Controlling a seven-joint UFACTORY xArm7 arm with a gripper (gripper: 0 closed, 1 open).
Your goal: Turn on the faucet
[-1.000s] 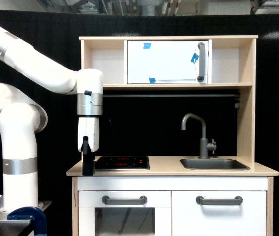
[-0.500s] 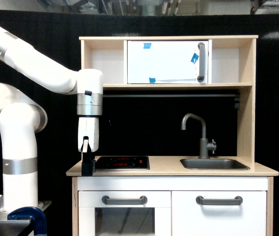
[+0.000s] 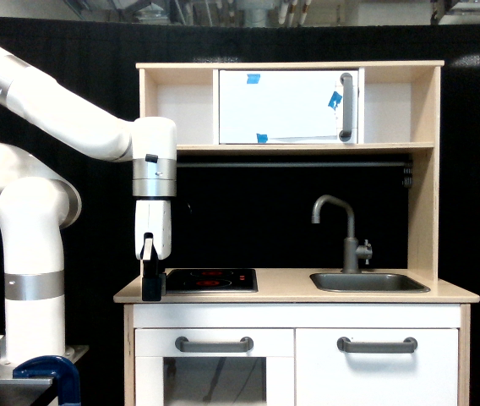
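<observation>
The dark grey faucet (image 3: 346, 233) stands upright behind the sink (image 3: 369, 282) on the toy kitchen's counter, toward the exterior view's right. Its hooked spout points left and a small lever knob (image 3: 364, 249) sticks out at its base. My gripper (image 3: 151, 292) hangs straight down from the white arm at the counter's left end, beside the stove. It is far to the left of the faucet. I see the black fingers edge-on as one dark block, so their opening is unreadable.
A black cooktop (image 3: 210, 280) lies between gripper and sink. Above, a shelf holds a white cabinet door with a grey bar handle (image 3: 346, 106). Two grey bar handles (image 3: 215, 344) (image 3: 377, 345) front the lower drawers. A rail (image 3: 291, 164) runs under the shelf.
The gripper has barely shifted: it sits very slightly higher than a second ago. Nothing else has moved.
</observation>
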